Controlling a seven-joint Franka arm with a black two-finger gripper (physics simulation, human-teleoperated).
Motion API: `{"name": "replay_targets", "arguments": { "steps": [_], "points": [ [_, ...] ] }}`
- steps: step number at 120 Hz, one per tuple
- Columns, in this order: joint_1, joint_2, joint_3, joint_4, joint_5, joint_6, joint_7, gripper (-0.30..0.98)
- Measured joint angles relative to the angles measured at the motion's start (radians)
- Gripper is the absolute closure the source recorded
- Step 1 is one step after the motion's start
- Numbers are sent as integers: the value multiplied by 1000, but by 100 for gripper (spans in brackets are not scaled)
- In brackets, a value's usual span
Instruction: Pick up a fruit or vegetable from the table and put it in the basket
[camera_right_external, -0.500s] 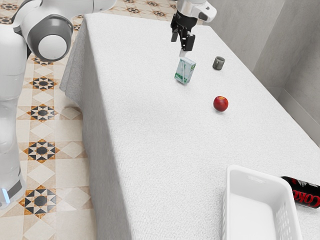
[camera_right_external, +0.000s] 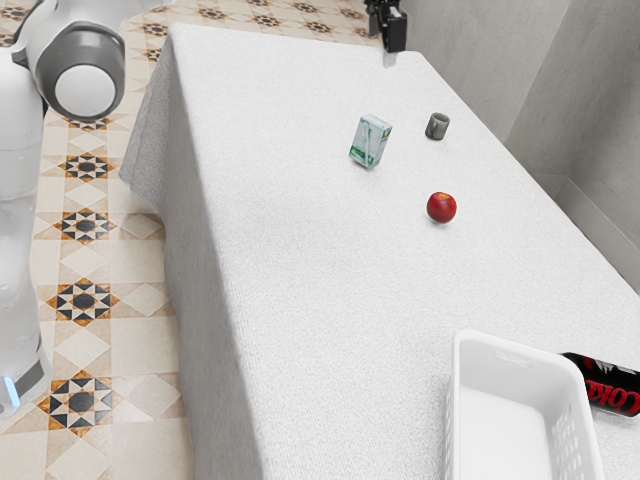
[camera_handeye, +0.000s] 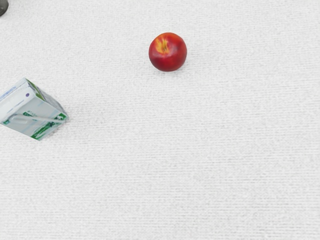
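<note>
My gripper (camera_right_external: 384, 38) is at the top of the exterior view, high over the table's far part, with its black fingers apart and nothing between them. A round red fruit (camera_right_external: 441, 208) rests on the white cloth, well away from the gripper. The same fruit (camera_handeye: 168, 52) has a yellow patch around its stem hollow in the wrist view. The white basket (camera_right_external: 459, 400) stands at the near end of the table, its front part cut off by the view's lower edge.
A green-and-white carton (camera_right_external: 370, 141), also in the wrist view (camera_handeye: 36, 111), stands near the fruit. Behind them is a small grey-green cup (camera_right_external: 437, 126). A black and red can (camera_right_external: 610, 384) lies beside the basket. The cloth-covered table (camera_right_external: 300, 250) ends at the exterior view's left.
My hand has moved toward the exterior view's top and slightly right, away from above the carton. The fruit, carton, cup, can and basket stay where they were.
</note>
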Motion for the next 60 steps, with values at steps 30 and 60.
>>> {"name": "replay_targets", "arguments": {
  "steps": [30, 60],
  "points": [
    [-68, 9, 88, -42, 6, -1, 15, 0],
    [-556, 33, 592, -64, -54, 3, 23, 0]
  ]
}}
